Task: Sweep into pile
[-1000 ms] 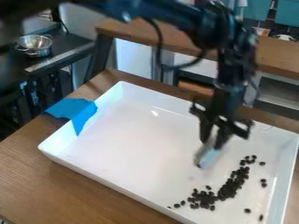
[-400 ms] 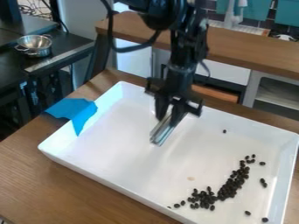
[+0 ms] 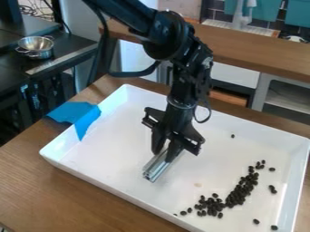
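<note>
With the gripper [image 3: 163, 155] closed on it, the bar [image 3: 157, 167] has been brought nearer the beans [image 3: 235, 196], presumably to be swept inward.

I see a brown wood tabletop [image 3: 66, 195] with thin lines in it, and right on it sits a big white tray [image 3: 115, 147] with low sides, turned at a slant, with a bright blue piece [image 3: 79, 114] lying over one side and sticking out past the rim.
</note>
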`<state>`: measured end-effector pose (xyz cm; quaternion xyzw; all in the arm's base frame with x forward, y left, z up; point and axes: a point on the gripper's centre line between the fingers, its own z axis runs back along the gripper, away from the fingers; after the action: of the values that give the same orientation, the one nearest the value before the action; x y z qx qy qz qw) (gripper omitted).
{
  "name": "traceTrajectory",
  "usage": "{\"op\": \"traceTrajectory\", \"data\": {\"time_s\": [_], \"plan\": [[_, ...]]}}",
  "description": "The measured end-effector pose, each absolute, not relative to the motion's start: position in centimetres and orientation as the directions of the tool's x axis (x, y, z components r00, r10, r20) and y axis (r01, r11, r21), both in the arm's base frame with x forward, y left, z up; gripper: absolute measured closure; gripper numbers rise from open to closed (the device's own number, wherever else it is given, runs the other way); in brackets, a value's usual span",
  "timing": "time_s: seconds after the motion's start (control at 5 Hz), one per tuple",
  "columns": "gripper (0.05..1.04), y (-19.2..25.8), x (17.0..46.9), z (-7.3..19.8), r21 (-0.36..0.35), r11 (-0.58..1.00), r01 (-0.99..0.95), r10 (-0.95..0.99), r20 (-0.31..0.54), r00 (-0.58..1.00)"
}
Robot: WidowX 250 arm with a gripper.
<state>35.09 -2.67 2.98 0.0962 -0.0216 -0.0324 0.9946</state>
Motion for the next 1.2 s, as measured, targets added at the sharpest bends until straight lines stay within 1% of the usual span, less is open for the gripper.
{"op": "traceTrajectory", "data": {"time_s": [0.2,0.4,0.6,0.8,1.0,1.2], "plan": [[0.756,-3.0,33.9,2.9,0.187,0.980,0.066,-0.076,0.045,0.996],[0.756,-3.5,33.3,2.7,0.177,0.982,0.063,-0.072,0.045,0.996],[0.756,-4.3,32.8,2.2,0.186,0.981,0.061,-0.072,0.051,0.996],[0.756,-5.2,32.7,1.7,0.199,0.979,0.042,-0.062,0.092,0.994],[0.756,-6.1,32.3,0.9,0.215,0.976,0.038,-0.060,0.096,0.994],[0.756,-6.9,32.0,0.9,0.211,0.977,0.017,-0.038,0.096,0.995]]}}
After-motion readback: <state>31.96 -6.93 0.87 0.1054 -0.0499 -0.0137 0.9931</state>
